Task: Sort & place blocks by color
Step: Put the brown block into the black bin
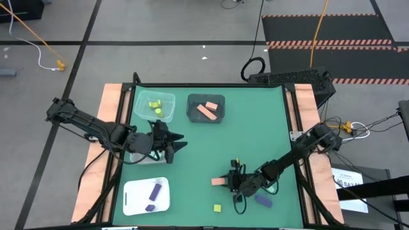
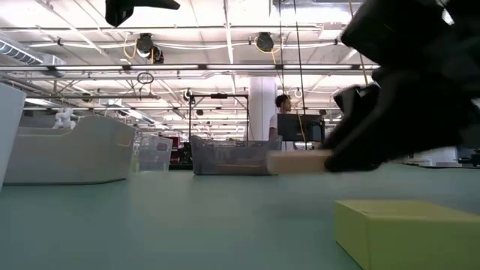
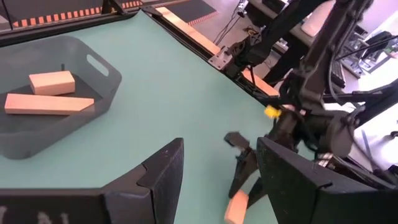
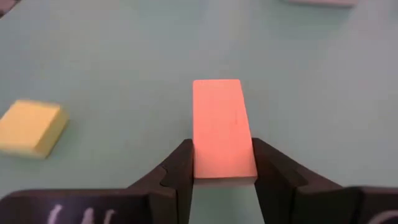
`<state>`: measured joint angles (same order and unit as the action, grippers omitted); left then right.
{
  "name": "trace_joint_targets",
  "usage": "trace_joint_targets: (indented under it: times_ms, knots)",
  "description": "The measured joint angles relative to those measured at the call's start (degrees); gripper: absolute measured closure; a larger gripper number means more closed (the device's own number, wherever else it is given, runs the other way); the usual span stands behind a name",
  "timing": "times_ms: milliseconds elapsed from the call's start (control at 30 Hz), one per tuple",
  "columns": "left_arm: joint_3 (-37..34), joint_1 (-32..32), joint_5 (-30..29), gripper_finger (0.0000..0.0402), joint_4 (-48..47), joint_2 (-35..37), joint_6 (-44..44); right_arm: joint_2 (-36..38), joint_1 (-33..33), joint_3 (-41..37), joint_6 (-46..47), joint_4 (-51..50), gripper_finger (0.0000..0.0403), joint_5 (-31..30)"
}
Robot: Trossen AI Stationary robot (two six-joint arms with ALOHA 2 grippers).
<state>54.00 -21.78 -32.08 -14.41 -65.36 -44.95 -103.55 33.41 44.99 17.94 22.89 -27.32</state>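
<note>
Nearest the front edge of the green worktop [image 1: 255,128], a small yellow-green cube [image 1: 217,208] lies alone, with a purple block [image 1: 262,200] a little to its right, just beside the right arm. Just beyond the cube, the right pincer [image 4: 222,163] is clenched on one end of a flat salmon-orange bar [image 4: 222,127], a finger pressing each long side. At the front left, a white tray [image 1: 131,191] carries two purple pieces [image 1: 154,194]. Farther back, the left pincer [image 3: 221,177] hovers released over the worktop's left half, holding nothing. Farthest off, a clear bin [image 1: 167,99] holds yellow-green blocks [image 1: 155,106] and a dark bin [image 1: 192,101] beside it holds two salmon-orange bars [image 1: 208,108].
</note>
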Motion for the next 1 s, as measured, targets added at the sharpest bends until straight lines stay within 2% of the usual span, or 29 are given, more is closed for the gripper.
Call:
trace_joint_targets:
  times_ms: [167, 333, 467, 567, 700, 800, 1000]
  knots:
    - [-0.02, 0.00, 0.00, 0.0199, -0.51, 0.00, 0.05, 7.00, -5.04, 0.00, -4.94, -2.74, 0.0290, -0.30]
    - [-0.02, 0.00, 0.01, 0.0199, -0.88, 0.02, 3.57, 13.97, -10.17, 0.02, -8.29, -1.11, 0.0290, -4.75]
    - [-0.02, 0.00, 0.02, 0.0199, -0.84, 0.02, 7.17, 18.75, -12.98, 0.04, -9.54, 2.22, 0.0290, -8.56]
    - [-0.04, 0.00, -0.03, 0.0199, 0.05, -0.29, 11.19, 20.86, -14.34, 0.04, -13.56, 6.61, 0.0290, -8.88]
    - [-0.11, -0.07, -0.13, 0.0199, 5.44, -2.75, 19.51, 21.84, -15.41, 0.07, -23.48, 14.08, 0.0290, -8.85]
    - [-0.09, 0.00, -0.03, 0.0199, 13.01, -5.22, 25.44, 21.80, -16.18, 0.07, -31.85, 17.71, 0.0290, -8.86]
    - [-0.09, 1.60, 0.03, 0.0199, 27.91, -9.99, 31.24, 21.80, -17.72, 0.07, -42.52, 18.91, 0.0290, -10.51]
